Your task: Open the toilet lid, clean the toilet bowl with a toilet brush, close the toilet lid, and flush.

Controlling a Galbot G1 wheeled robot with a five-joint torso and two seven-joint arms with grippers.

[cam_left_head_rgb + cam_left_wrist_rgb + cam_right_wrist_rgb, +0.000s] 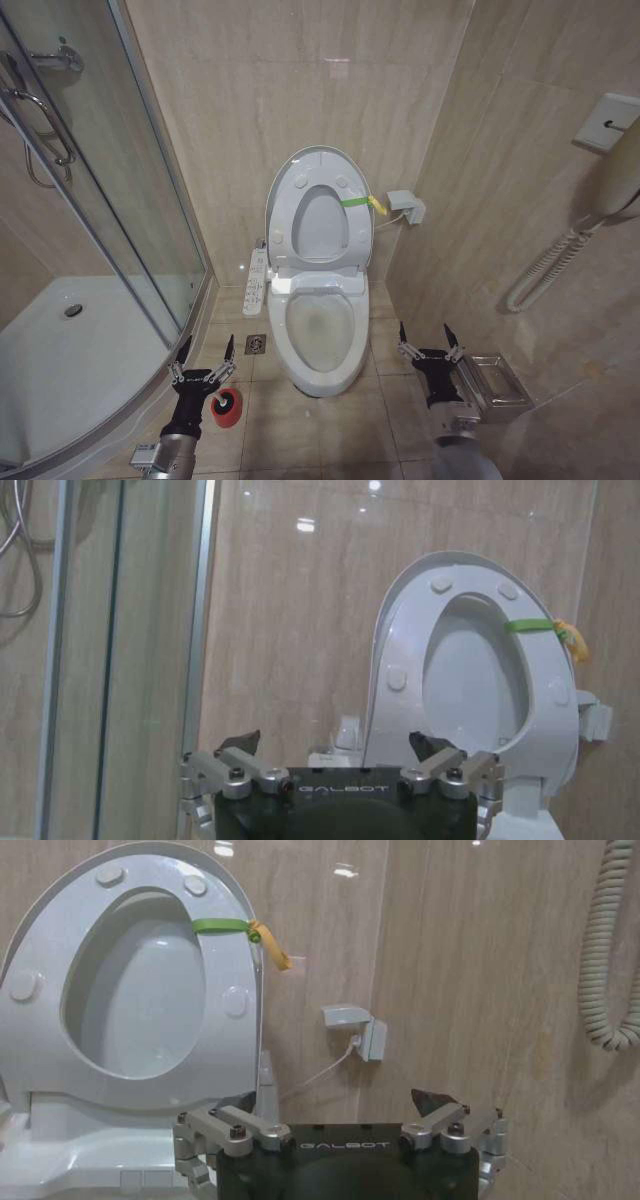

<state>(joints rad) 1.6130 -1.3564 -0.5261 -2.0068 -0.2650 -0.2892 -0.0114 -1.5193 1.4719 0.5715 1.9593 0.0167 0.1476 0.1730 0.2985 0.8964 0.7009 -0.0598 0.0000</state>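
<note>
Beyond your left gripper, whose black fingers stand spread on silver knuckles, the toilet bowl is glossy white with a faint yellowish tint inside. Just beside those fingertips sits the toilet brush, white-handled in its bright red holder. The raised toilet lid is white, with a green-and-yellow tab across the seat's edge. Your right gripper is black and silver too, fingers parted, near a steel-grey metal tray. Walls and floor are beige, streaked tile.
</note>
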